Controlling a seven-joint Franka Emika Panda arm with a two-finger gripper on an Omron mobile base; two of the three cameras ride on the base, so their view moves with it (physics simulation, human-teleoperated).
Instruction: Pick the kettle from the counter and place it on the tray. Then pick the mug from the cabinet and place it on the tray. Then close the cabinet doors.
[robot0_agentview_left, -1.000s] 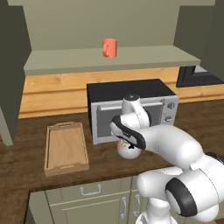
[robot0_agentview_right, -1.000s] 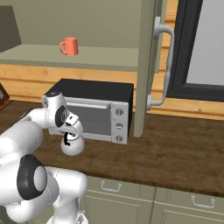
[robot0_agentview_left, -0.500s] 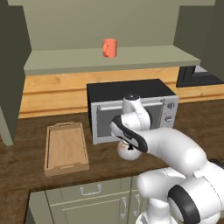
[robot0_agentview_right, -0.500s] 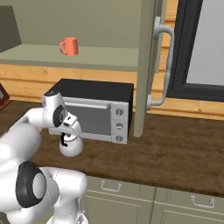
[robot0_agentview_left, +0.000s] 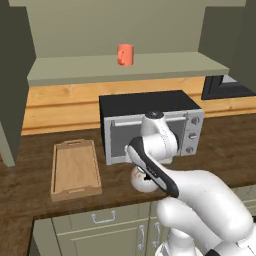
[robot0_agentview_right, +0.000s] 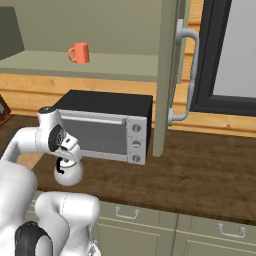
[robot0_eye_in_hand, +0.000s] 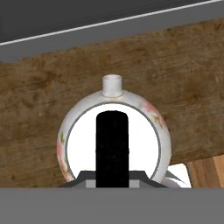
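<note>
The gripper (robot0_agentview_right: 61, 165) is down over the kettle (robot0_agentview_right: 69, 173), its fingers drawn together on the kettle's thin black arched handle. In the hand view the kettle (robot0_eye_in_hand: 114, 140) lies directly below the hand, a round white body with faint pink and green markings and a short spout pointing away, and a dark bar of the handle crosses its top. Whether its base touches the counter or hangs just above it cannot be told.

The kettle (robot0_agentview_left: 141, 181) is near the front edge of the counter (robot0_agentview_left: 30, 195), just in front of the microwave (robot0_agentview_left: 150, 125), a black-topped silver box set toward the back of the worktop. In the right base view the counter (robot0_agentview_right: 200, 175) runs on to the right of the microwave (robot0_agentview_right: 107, 127).

The tray (robot0_agentview_left: 75, 169) lies flat on the counter to the left of the microwave, with one short end toward the front edge; a corner of pale wood shows at the lower right of the hand view.

The mug (robot0_agentview_left: 125, 54) stands upright on the pale shelf of the cabinet (robot0_agentview_left: 125, 67), well above the microwave. In the right base view the mug (robot0_agentview_right: 79, 52) has its handle turned to the left. The cabinet doors stand open; the right door (robot0_agentview_right: 167, 75) is seen edge-on with its silver bar handle (robot0_agentview_right: 187, 75), beside a dark-framed window (robot0_agentview_right: 225, 55).
</note>
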